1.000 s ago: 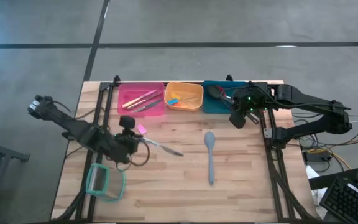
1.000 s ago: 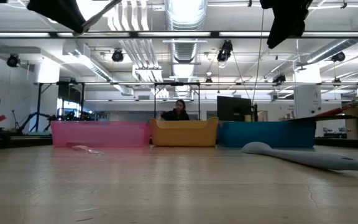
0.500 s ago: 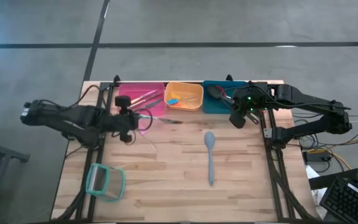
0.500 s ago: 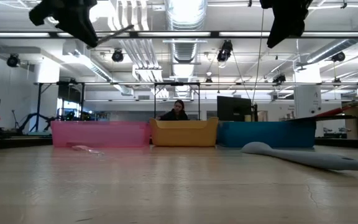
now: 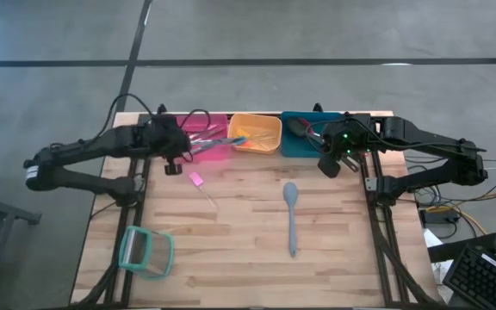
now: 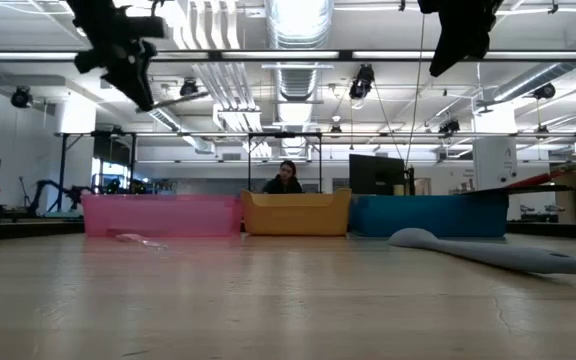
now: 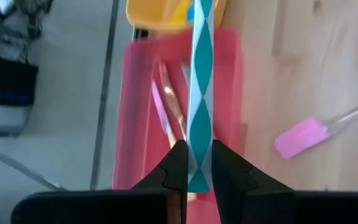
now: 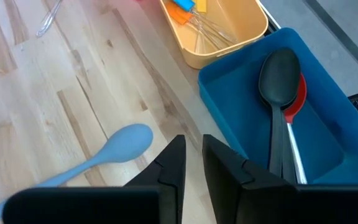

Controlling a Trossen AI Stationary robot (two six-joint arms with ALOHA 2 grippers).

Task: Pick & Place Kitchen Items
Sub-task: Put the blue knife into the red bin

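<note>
My left gripper (image 5: 179, 148) (image 7: 199, 155) is shut on a slim utensil with a teal-and-white striped handle (image 7: 200, 93), high above the pink bin (image 5: 195, 138). It also shows at the top left of the low view (image 6: 133, 75). A pink spatula (image 5: 198, 182) and a grey-blue spoon (image 5: 291, 215) lie flat on the table. My right gripper (image 5: 328, 166) (image 8: 194, 146) is shut and empty, raised in front of the blue bin (image 5: 304, 136). My left gripper pinches the striped handle near its end (image 7: 198, 167) between its two fingers. The utensil runs along the fingers and sticks out ahead of them, toward the orange bin. It is lifted clear, roughly level, above the pink bin.
The pink bin holds several slim utensils (image 7: 166, 106). The orange bin (image 5: 255, 133) holds blue and orange pieces. The blue bin holds a black spoon (image 8: 278, 74) and a red one (image 8: 296, 93). A teal-rimmed clear container (image 5: 145, 250) stands near the near-left corner. A person sits in the room beyond the table (image 6: 286, 178).
My left gripper has gone from the table's left middle toward the far edge, over the pink bin, still shut on the striped utensil. It has turned, so the utensil's free end has swung toward the orange bin. The pink spatula has stayed on the table.
</note>
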